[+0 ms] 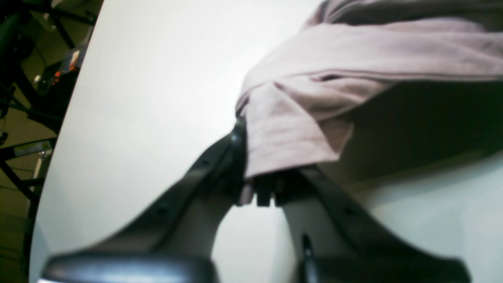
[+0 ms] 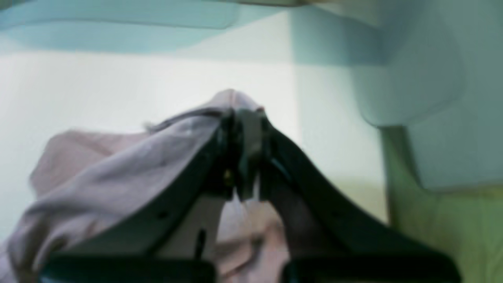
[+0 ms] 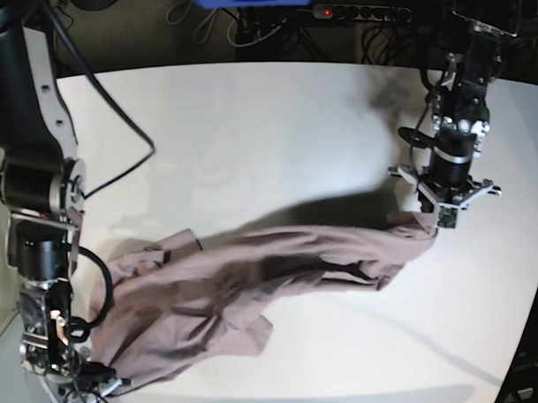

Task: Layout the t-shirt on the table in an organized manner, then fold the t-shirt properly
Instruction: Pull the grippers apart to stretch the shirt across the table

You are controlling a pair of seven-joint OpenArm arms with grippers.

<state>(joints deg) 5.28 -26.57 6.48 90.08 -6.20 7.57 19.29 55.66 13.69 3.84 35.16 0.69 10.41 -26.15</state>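
Both grippers, L [image 1: 255, 184] & R [image 2: 241, 157], pinching t-shirt [image 3: 254, 290] ends.

t-shirt [image 3: 254, 290]: soft matt cloth, dusty pink, creased, stitched hem | tabletop [image 3: 249, 131]: smooth white, faint gloss, shadows soft on it | left pincer [image 1: 251, 173]: dark matt plastic-looking fingers | right pincer [image 2: 239, 157]: dark, matt, same look, blurred
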